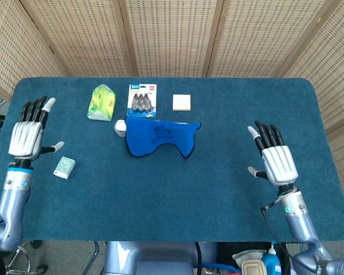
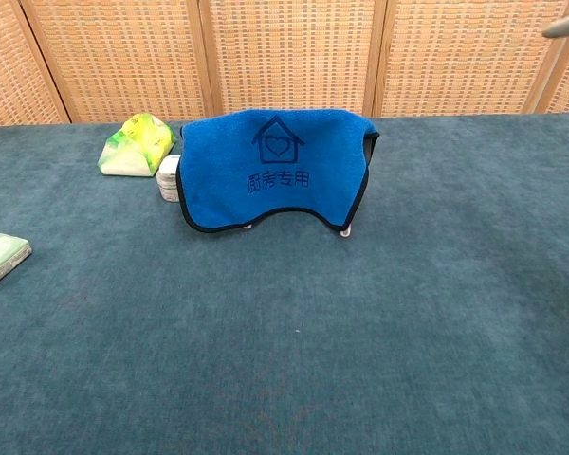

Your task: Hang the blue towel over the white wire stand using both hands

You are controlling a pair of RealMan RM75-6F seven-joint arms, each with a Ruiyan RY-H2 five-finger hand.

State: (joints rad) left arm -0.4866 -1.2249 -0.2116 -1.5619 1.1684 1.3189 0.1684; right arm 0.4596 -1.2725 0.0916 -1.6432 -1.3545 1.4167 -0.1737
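The blue towel (image 1: 160,136) (image 2: 275,166), printed with a house and heart, hangs draped over the white wire stand, of which only the feet (image 2: 345,230) show below the hem. My left hand (image 1: 27,133) hovers near the table's left edge, fingers spread and holding nothing. My right hand (image 1: 273,157) hovers over the right part of the table, fingers spread and empty as well. Both are far from the towel. In the chest view only fingertips of the right hand (image 2: 567,27) show at the right edge.
A yellow-green packet (image 1: 102,101) (image 2: 135,145), a small white jar (image 1: 120,127) (image 2: 170,177), a blister pack (image 1: 142,99) and a pale note pad (image 1: 182,102) lie behind the towel. A green wrapped bar (image 1: 63,167) (image 2: 0,257) lies near my left hand.
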